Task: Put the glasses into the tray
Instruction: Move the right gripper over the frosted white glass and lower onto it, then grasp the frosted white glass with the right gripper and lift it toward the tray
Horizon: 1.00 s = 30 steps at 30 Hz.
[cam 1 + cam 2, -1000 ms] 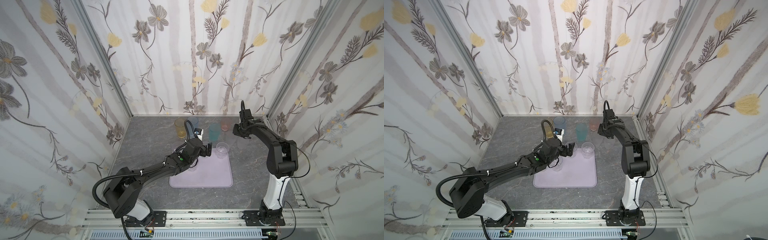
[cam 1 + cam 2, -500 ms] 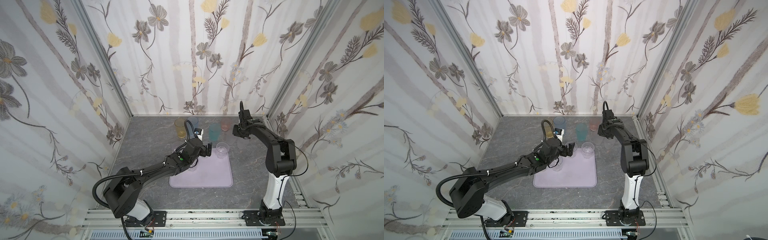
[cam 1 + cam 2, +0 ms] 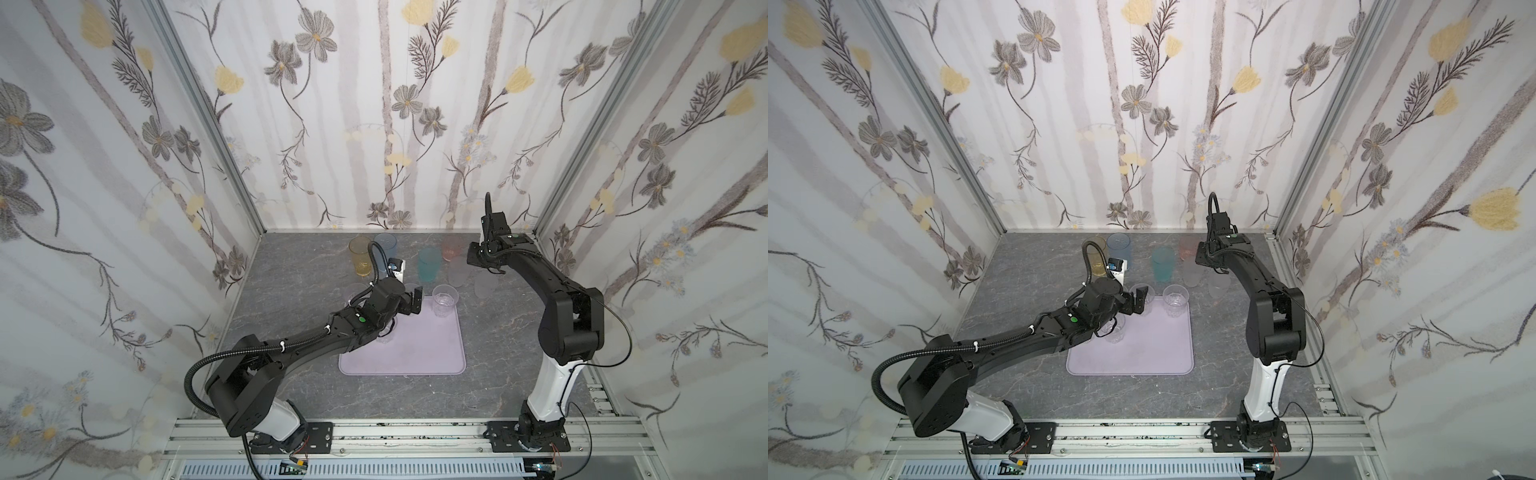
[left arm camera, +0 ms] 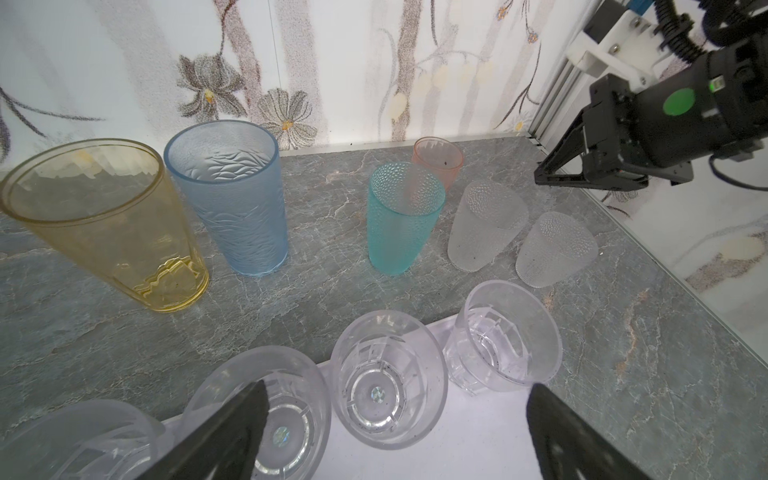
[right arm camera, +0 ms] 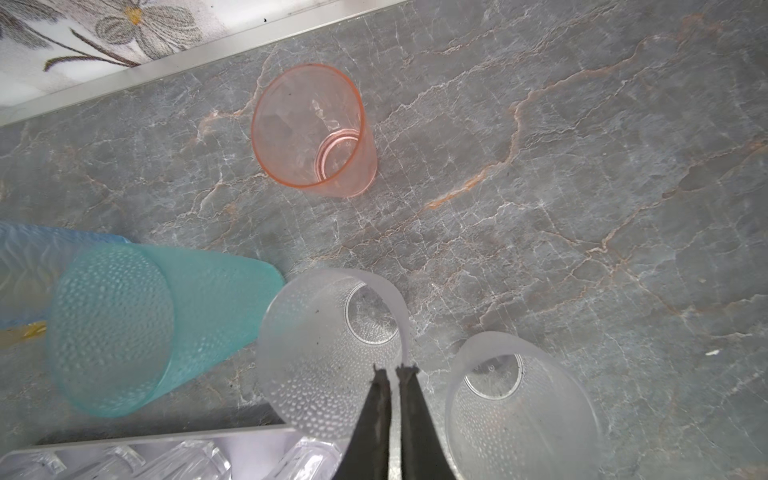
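Veined stone tabletop (image 3: 291,270), dimpled frosted glasses (image 4: 486,224), left claw (image 4: 397,386) agape, right claw (image 5: 394,368) closed.

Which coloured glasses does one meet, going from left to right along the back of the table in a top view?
amber glass → blue glass → teal glass → pink glass
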Motion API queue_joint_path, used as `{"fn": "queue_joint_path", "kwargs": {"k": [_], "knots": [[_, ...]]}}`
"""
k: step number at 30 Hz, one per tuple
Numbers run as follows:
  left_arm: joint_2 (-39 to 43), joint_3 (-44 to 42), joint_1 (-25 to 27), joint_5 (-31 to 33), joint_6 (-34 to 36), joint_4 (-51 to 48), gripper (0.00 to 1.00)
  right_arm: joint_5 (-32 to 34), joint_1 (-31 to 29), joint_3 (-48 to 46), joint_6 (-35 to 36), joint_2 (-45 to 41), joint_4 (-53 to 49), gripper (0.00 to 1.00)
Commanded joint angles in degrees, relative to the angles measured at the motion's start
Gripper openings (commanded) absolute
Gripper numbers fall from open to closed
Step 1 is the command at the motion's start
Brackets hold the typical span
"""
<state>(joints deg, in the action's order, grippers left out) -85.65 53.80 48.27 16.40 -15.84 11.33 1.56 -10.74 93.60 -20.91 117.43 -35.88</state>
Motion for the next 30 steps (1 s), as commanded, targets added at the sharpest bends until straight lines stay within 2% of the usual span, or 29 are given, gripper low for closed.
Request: {"fn": "queue_joint_path", "kwargs": {"k": [1,5,10,15,22,26,30], "knots": [[0.51,0.60,-0.11,1.66,0.93,1.15,1.00,1.59,-0.83,-0.62,0.34,-3.07,-0.59,0.09],[0.09,0.82,-0.35,1.34,1.24,1.17,1.00,2.50,-1.04,-1.95,0.51,-3.86,-0.19,0.12],[-0.23,1.04,-0.28,-0.11,0.48,1.15,1.00,2.46,-0.77,0.12,0.34,0.32,0.33,0.33],[0.47,0.00,-0.28,-0.03,-0.25,1.15,1.00,1.70,-0.77,4.03,-0.01,5.91,0.46,0.35],[0.73,-0.63,-0.29,-0.08,-0.86,1.15,1.00,1.48,-0.78,6.24,-0.71,11.44,1.11,0.30],[0.40,-0.48,-0.28,-0.01,-0.61,1.15,1.00,0.91,-1.10,5.80,-0.56,11.86,1.52,0.17],[0.19,-0.54,-0.34,0.55,-0.18,1.15,1.00,2.22,-1.30,4.13,0.15,8.72,1.35,0.08]]}}
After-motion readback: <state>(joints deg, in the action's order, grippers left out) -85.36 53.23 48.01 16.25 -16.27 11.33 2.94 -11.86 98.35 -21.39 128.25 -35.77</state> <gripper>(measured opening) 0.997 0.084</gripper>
